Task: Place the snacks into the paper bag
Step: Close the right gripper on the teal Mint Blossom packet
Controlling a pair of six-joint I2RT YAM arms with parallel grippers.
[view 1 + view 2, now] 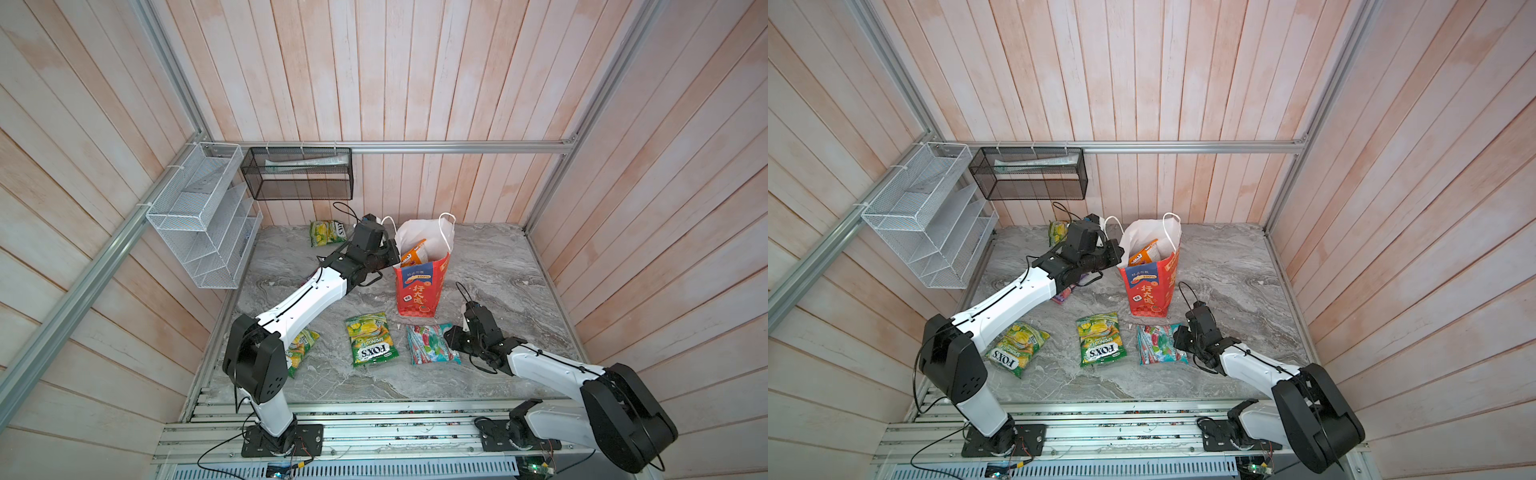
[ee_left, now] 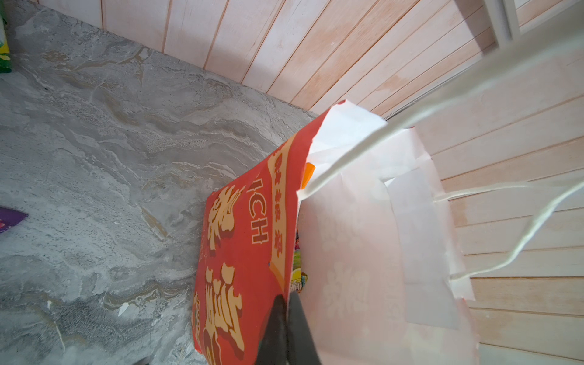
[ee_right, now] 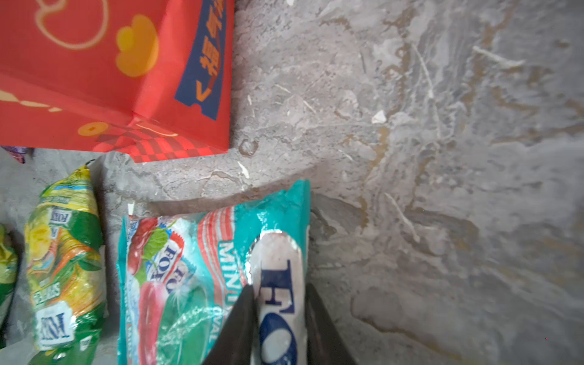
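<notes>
The teal packet (image 1: 432, 344) lies flat on the desk (image 1: 498, 270), just in front of the paper bag (image 1: 419, 286). Your right end effector (image 3: 279, 289) is closing on the edge nearest that arm, probably the only thin part to grab. Your left end effector (image 2: 287, 316) is pressed together on the bag's rim, likely keeping it upright and open. An orange packet (image 1: 413, 253) is already inside, and the green packets (image 1: 370, 338) wait on the desk.
</notes>
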